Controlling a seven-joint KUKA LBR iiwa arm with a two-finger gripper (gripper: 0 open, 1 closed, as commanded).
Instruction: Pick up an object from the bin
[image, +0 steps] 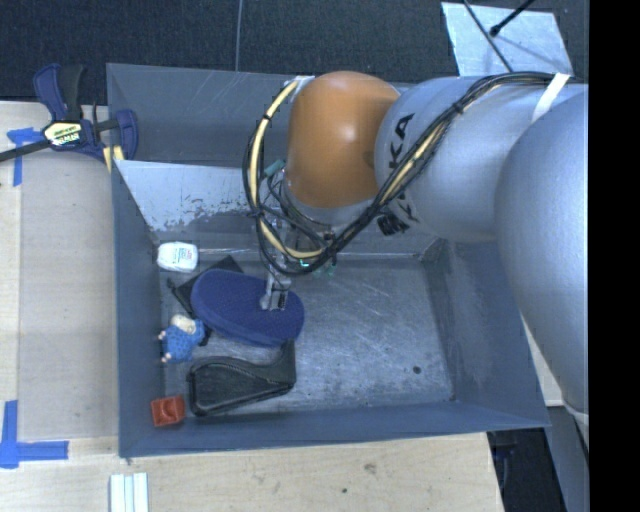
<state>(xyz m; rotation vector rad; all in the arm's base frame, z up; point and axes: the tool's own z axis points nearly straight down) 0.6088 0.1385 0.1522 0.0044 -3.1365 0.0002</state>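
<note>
While the dark blue oval soft pad is lying in the left part of the grey metal bin, the gripper is hanging over the pad's right end, seemingly touching its top. How far it is opening, or whether it is gripping anything, I cannot tell. In my judgement the grasp is calling for a bite across the pad's raised edge rather than its broad face, then a straight lift. A black flat piece is peeking out under the pad's left edge. A black triangular pouch is lying just below the pad, near enough to get nudged. A small white rounded case, a little blue-and-white figure and an orange-red cube are sitting left of the pad.
</note>
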